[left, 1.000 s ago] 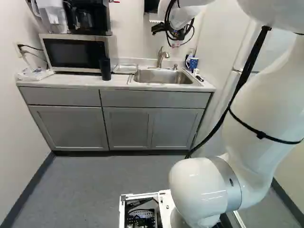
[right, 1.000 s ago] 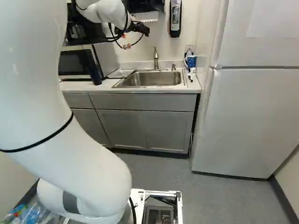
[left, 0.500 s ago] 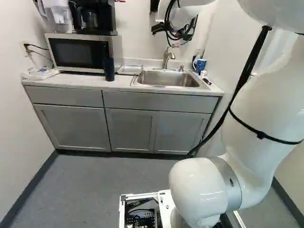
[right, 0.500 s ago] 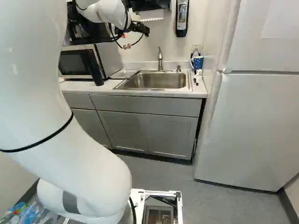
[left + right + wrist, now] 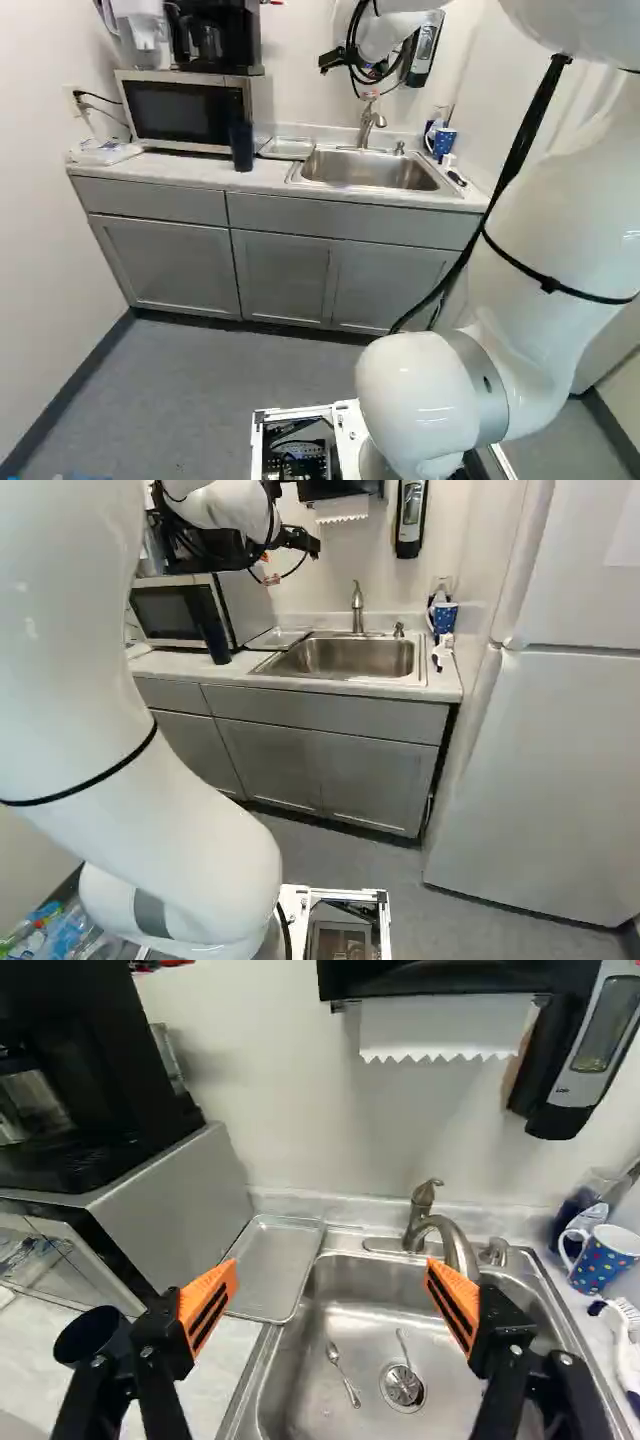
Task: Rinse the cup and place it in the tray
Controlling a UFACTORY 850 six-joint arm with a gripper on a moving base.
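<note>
Base [image 5: 350, 430] turned L, fingers [image 5: 332, 60] wide, off sink rim [image 5: 250, 1380]

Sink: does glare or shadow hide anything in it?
Wrist view: pale sheen on the sink's floor, but the spoon and strainer show through; soft shadow on the wall below the paper towel. Left base view: glints on the arm, not over the sink. Right base view: contents too small to tell.

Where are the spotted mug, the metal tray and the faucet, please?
Spotted mug [image 5: 600, 1268]: wrist view, on its outer side.
Metal tray [image 5: 275, 1260]: wrist view, on its bare bottom.
Faucet [image 5: 358, 610]: right base view, on its upright body.
</note>
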